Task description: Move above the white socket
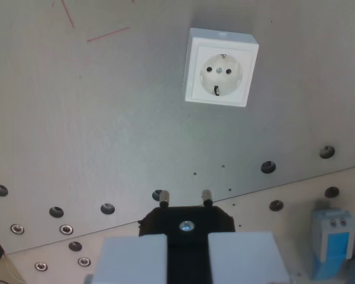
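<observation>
Gripper (187, 251) clamped on black plug (186, 222), white socket (220, 67) far ahead and slightly right.

White socket sits on the grey plate (106, 118), in the upper middle of the wrist view, well apart from the plug. Two pale fingers (130, 257) pinch the plug body; its two metal pins (164, 196) point away. Row of round holes (56, 211) crosses the near plate. Blue-and-white block (331, 239) at near right. Faint red lines (106, 34) far left.
</observation>
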`<state>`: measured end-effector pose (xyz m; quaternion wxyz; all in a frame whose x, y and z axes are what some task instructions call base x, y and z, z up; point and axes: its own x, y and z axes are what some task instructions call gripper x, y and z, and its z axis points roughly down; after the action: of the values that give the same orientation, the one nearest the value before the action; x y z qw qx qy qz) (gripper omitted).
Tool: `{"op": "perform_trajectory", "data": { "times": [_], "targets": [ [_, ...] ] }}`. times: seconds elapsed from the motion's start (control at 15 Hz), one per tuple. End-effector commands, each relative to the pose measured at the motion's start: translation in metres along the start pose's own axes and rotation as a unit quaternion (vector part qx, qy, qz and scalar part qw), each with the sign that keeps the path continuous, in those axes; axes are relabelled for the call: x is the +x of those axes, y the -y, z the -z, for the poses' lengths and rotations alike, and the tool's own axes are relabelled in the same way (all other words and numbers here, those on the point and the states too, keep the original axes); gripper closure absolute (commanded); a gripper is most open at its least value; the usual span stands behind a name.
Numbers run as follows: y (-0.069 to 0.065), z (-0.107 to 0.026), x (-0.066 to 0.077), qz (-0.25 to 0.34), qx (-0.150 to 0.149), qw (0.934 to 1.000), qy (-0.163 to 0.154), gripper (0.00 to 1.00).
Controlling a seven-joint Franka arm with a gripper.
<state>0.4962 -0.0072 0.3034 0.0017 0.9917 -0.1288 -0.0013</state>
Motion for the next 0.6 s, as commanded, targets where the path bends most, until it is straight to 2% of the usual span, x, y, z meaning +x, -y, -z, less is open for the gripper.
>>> {"op": "perform_trajectory", "data": {
  "times": [0.07, 0.6],
  "targets": [
    [-0.0001, 0.0, -0.0001, 0.0, 0.0, 1.0, 0.0, 1.0],
    [-0.0005, -0.0017, -0.0001, -0.004, 0.0, 1.0, 0.0, 1.0]
  ]
}}
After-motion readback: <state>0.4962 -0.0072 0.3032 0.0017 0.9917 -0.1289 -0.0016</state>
